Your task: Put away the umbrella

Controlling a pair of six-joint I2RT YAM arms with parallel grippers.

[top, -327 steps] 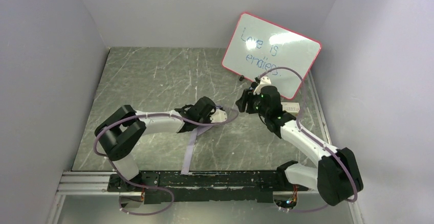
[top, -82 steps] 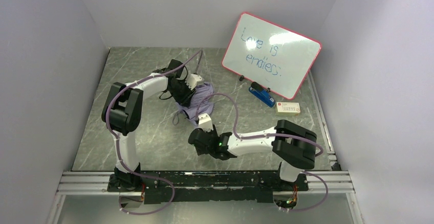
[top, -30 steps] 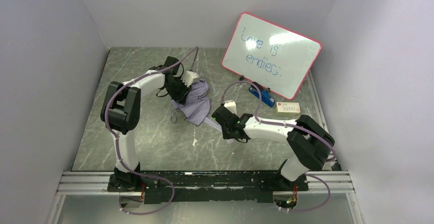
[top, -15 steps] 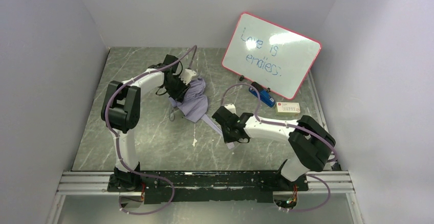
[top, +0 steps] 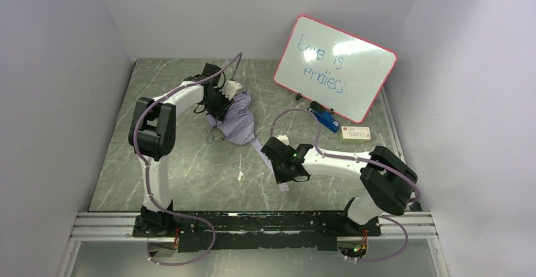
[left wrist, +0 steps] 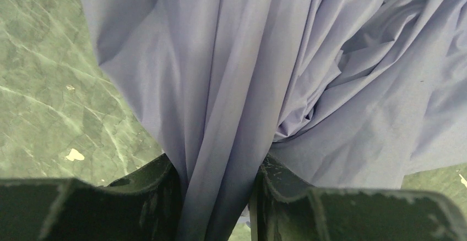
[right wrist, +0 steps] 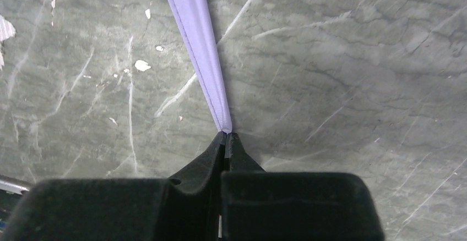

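The umbrella is a crumpled bundle of pale lavender fabric lying on the grey marble table, left of centre. My left gripper is shut on a gathered fold of that fabric; in the left wrist view the umbrella cloth runs down between the two black fingers of the left gripper. A narrow lavender strap stretches from the bundle toward the near right. My right gripper pinches its end with jaws pressed together. From above, the right gripper sits just near-right of the bundle. Shaft and handle are hidden.
A red-framed whiteboard leans at the back right, with a blue object and a small white box at its foot. A small white scrap lies on the table. Grey walls enclose three sides.
My left gripper has drawn the fabric bundle slightly back and left. My right gripper has slid toward the near edge with the strap, pulling it straighter.
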